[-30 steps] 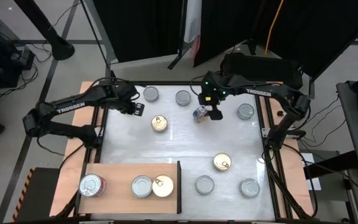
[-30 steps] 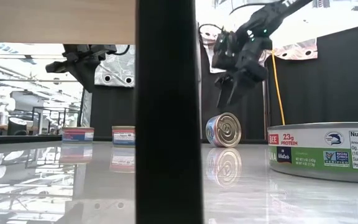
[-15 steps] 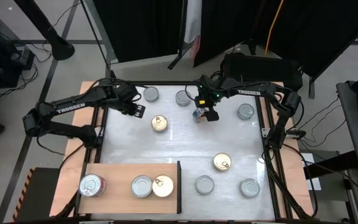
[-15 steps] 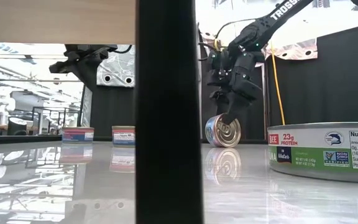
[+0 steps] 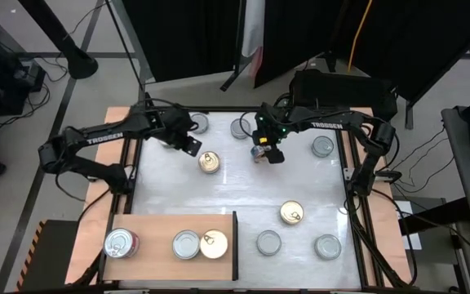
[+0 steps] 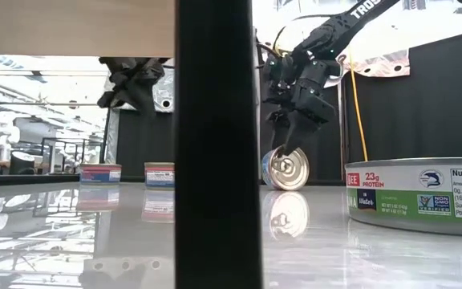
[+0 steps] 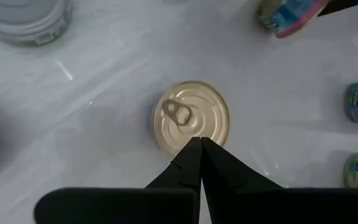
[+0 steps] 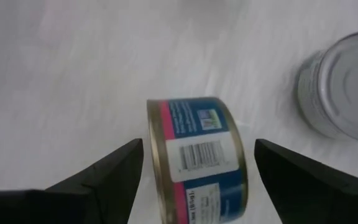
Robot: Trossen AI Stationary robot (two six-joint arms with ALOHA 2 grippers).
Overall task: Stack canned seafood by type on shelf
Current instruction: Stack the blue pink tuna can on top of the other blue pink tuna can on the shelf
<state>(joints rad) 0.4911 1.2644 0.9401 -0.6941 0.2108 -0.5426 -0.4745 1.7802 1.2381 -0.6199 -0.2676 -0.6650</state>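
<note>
1. In the upper centre of the high view, the right gripper (image 5: pixel 262 151) hangs over a tipped can (image 8: pixel 194 158) that stands on its edge on the tabletop (image 5: pixel 243 200); its fingers (image 8: pixel 104 177) are spread apart either side of the can, not touching it.
2. The left gripper (image 5: pixel 192 146) hovers beside a gold-lidded can (image 7: pixel 191 118), fingers pressed together.
3. At lower left, the shelf (image 5: pixel 157 224) carries three cans (image 5: pixel 186 244).
4. Other cans lie scattered across the tabletop.

Three tins (image 5: pixel 188 244) sit on the shelf (image 5: pixel 170 223) at the table's (image 5: pixel 243 196) near-left corner, others scattered behind.
</note>
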